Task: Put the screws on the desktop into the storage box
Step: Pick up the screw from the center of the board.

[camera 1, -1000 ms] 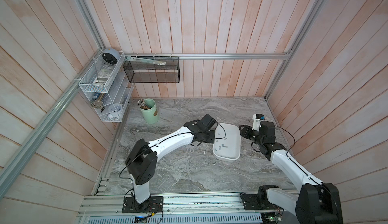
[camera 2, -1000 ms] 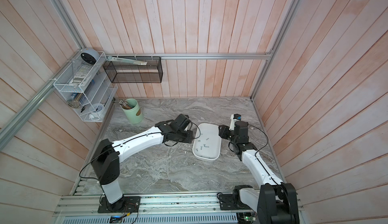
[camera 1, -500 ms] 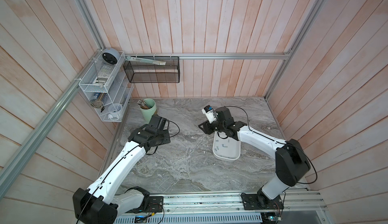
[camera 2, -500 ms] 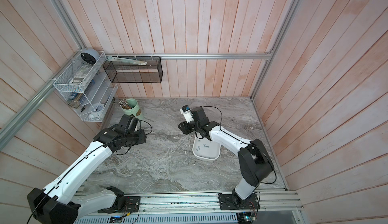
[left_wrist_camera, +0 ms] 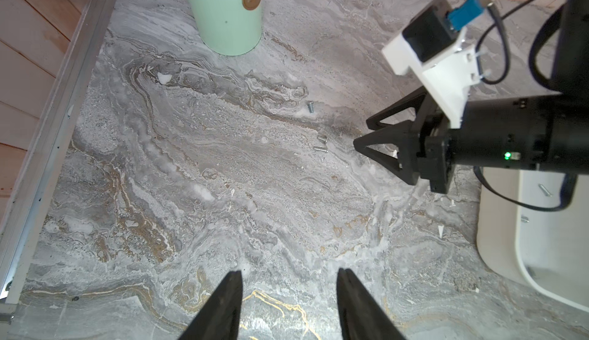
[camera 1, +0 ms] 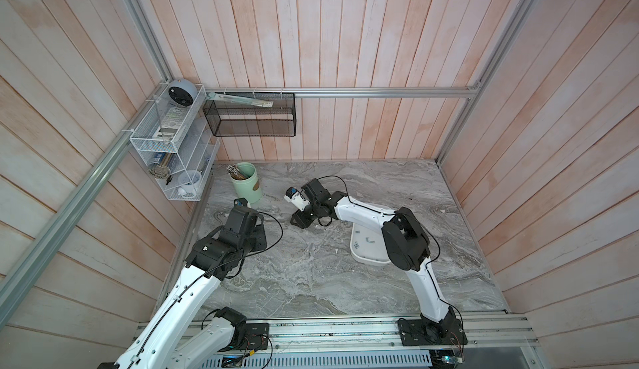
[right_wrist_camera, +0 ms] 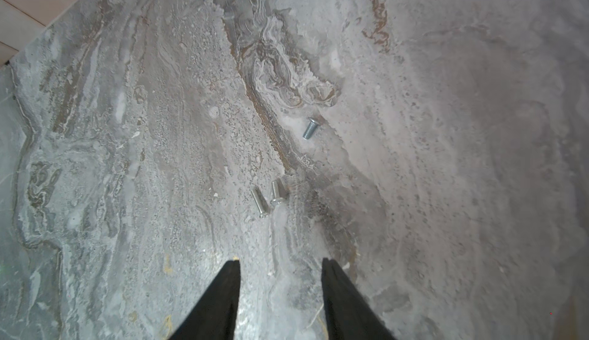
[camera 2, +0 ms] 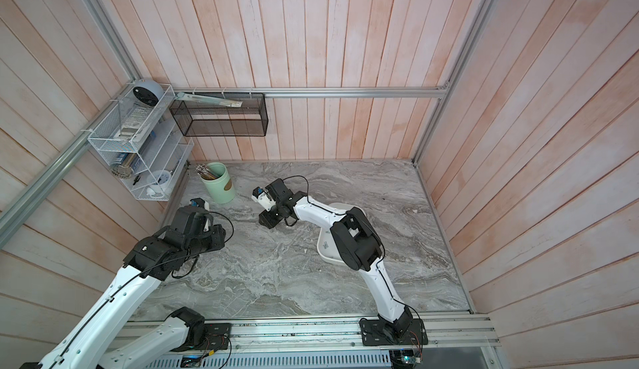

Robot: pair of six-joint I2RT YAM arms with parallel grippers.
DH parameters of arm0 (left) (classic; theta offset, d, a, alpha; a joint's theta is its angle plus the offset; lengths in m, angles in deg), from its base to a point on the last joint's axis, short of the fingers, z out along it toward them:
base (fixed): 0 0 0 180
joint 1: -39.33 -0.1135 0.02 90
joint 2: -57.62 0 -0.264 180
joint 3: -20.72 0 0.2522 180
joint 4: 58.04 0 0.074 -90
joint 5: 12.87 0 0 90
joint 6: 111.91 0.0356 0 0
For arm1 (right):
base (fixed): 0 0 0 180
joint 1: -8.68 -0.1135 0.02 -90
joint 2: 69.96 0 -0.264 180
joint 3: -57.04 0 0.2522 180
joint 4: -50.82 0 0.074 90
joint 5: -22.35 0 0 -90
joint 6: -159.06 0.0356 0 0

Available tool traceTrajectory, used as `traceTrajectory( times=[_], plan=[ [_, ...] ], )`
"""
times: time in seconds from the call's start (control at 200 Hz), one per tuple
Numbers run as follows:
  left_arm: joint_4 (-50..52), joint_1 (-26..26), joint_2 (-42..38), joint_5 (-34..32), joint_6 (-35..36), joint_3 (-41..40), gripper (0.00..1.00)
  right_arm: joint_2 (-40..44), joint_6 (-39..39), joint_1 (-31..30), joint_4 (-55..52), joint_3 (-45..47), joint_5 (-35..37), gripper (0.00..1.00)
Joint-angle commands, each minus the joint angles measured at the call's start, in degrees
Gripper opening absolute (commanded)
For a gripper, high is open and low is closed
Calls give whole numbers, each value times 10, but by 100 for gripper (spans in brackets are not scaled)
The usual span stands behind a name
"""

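Three screws [right_wrist_camera: 310,128] lie loose on the grey marble desk [camera 1: 311,274], at about 11 o'clock from its middle. Two of them lie side by side and nearly touch; the third lies alone a little farther off.

The right pincer [right_wrist_camera: 280,260] hangs close above the desk with its fingers apart and nothing between them. The pair of screws is just ahead of its tips, not touching them.

The left pincer [left_wrist_camera: 290,271] is at about 9 o'clock. It is also spread and empty, and well apart from the screws.

The white storage box [camera 1: 366,261] sits at about 3 o'clock from the desk's middle, partly hidden under the right arm's elbow. A few screws already lie on its floor.

A pale green cup [camera 1: 247,187] holding thin sticks stands in the 11 o'clock corner, beyond the loose screws.
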Motion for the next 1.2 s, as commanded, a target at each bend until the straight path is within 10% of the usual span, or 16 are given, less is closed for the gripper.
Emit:
traceTrajectory(
  times=[0.0,1.195],
  plan=[
    [-17,-1,-2,-15,10,-11,53,-34,-18,-9,-50,-45,-15,47],
    [-14,-12,12,-28,6,-11,54,-157,-39,-61,-177,-179,55,42]
  ],
)
